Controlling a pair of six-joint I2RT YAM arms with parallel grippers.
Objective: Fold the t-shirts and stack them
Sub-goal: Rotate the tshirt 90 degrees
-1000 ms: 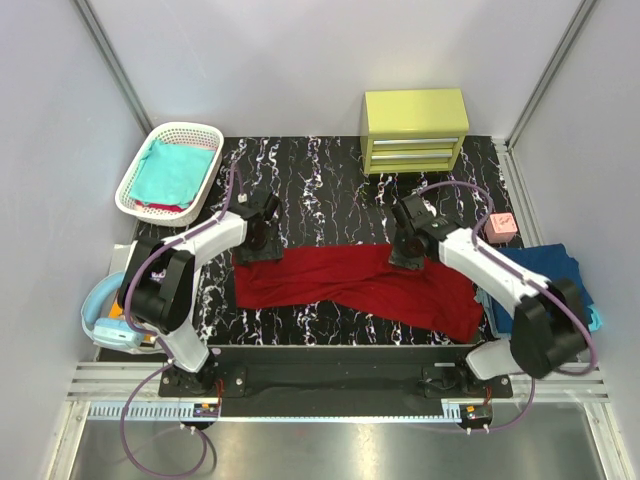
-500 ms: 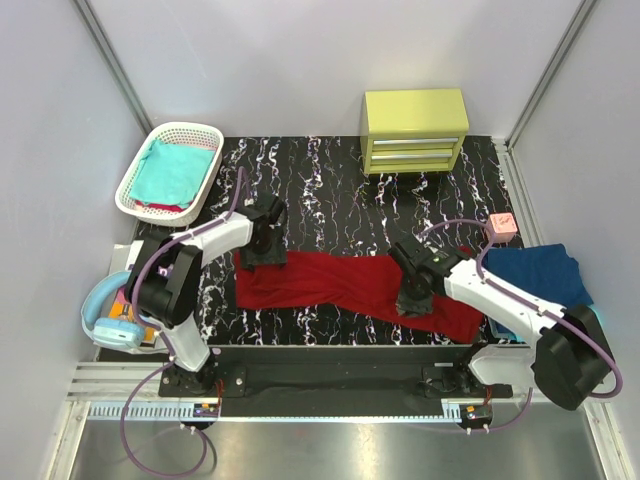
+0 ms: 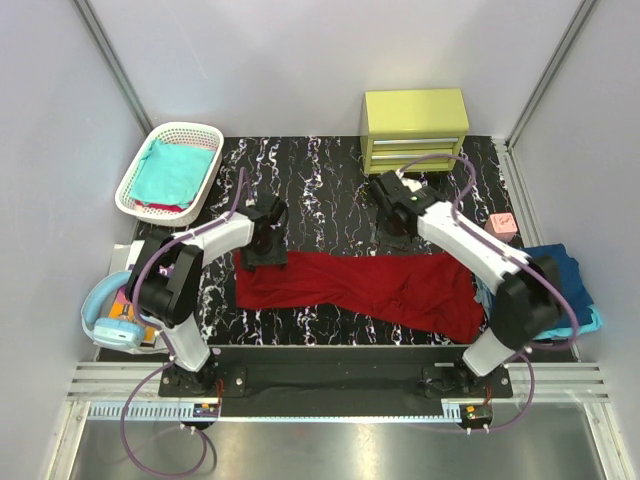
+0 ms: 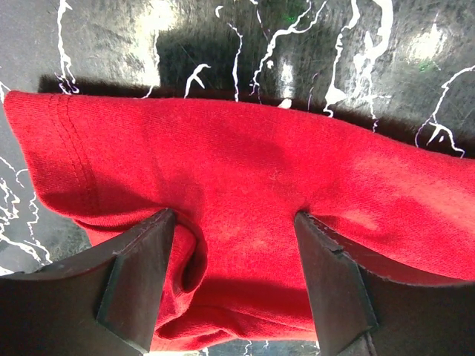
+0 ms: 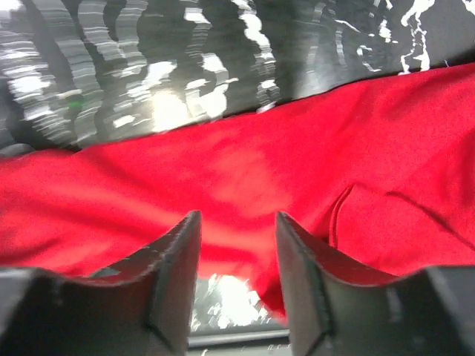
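- Cloth seen from above: the dark red t-shirt (image 3: 350, 285) lies stretched out long on the near part of the counter (image 3: 320, 190), between the two arms. The left jaws sit at its far left corner. The right jaws hang near its far edge, more to the right. A teal t-shirt (image 3: 175, 170) lies in the white basket (image 3: 128, 195). A navy t-shirt (image 3: 562, 268) lies at the right side of the counter.
- Left wrist view: the left jaws stand wide apart. A soft bump of the dark red t-shirt (image 4: 282, 178) sits between the two fingers (image 4: 137, 282), but they do not pinch it.
- Right wrist view: the right jaws are partly apart and hold nothing. The dark red t-shirt (image 5: 223, 185) lies just past the fingers (image 5: 174, 274). This picture is blurry.
- How it will handle, I think: the shirt is light, soft and floppy. It cannot break, but it will sag, bunch up and wrinkle if only one spot is lifted. The best places to take hold look like the two far corners, one for each arm. A firm pinch through all the layers should help it fold over flat.
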